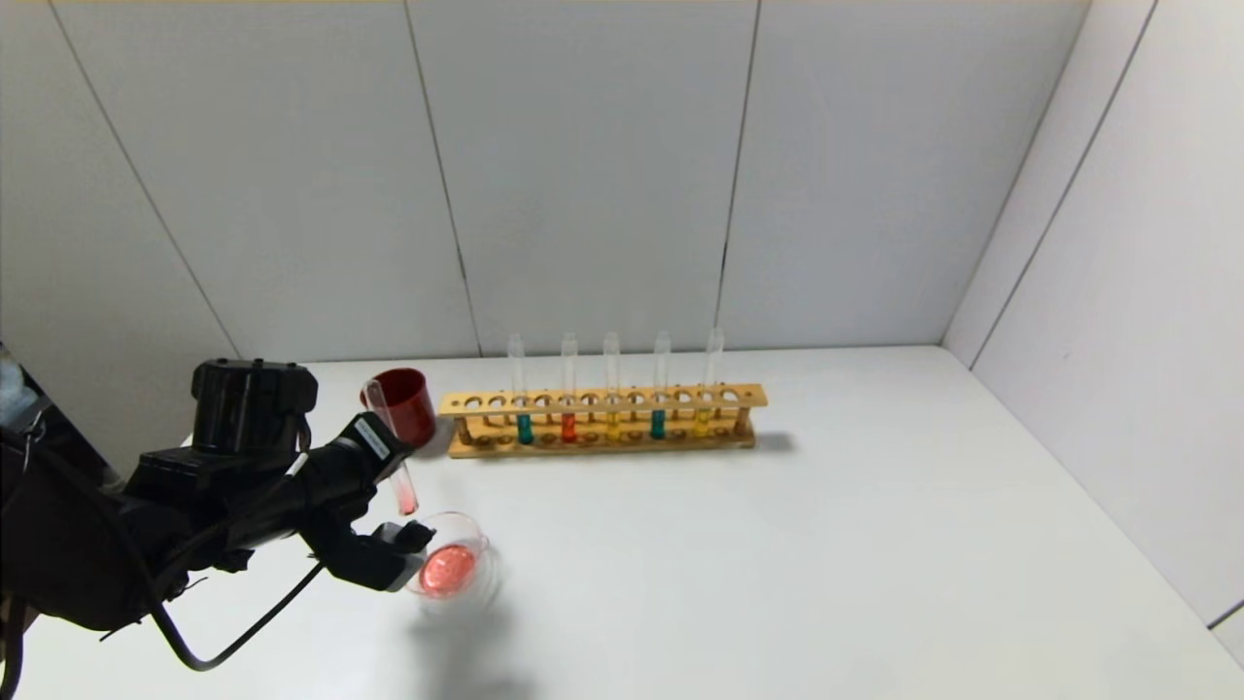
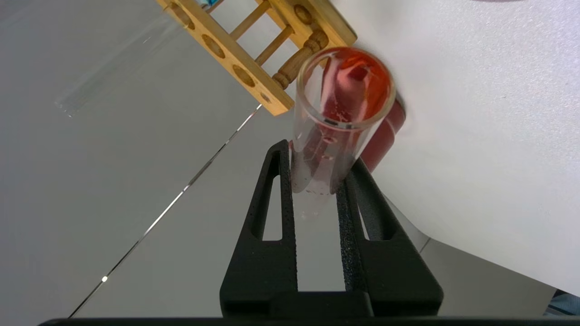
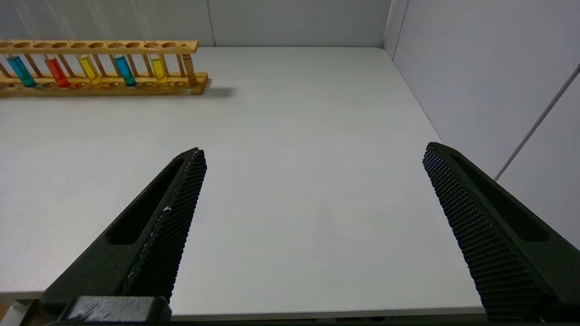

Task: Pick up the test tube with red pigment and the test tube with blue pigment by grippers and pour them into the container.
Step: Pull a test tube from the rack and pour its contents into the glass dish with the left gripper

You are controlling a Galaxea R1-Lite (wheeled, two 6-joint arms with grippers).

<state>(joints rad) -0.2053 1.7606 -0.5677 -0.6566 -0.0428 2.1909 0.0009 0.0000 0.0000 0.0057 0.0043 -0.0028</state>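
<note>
while clamping red-pigment tube [image 2: 333, 136], left end effector [image 2: 317, 181] hangs beside dish [image 1: 457, 564].

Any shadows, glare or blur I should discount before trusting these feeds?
Head view: soft shadow on the table right of the rack and below the container. Left wrist view: the tube gripped by the left gripper distorts the red cup behind. Right wrist view: even light, no glare.
</note>
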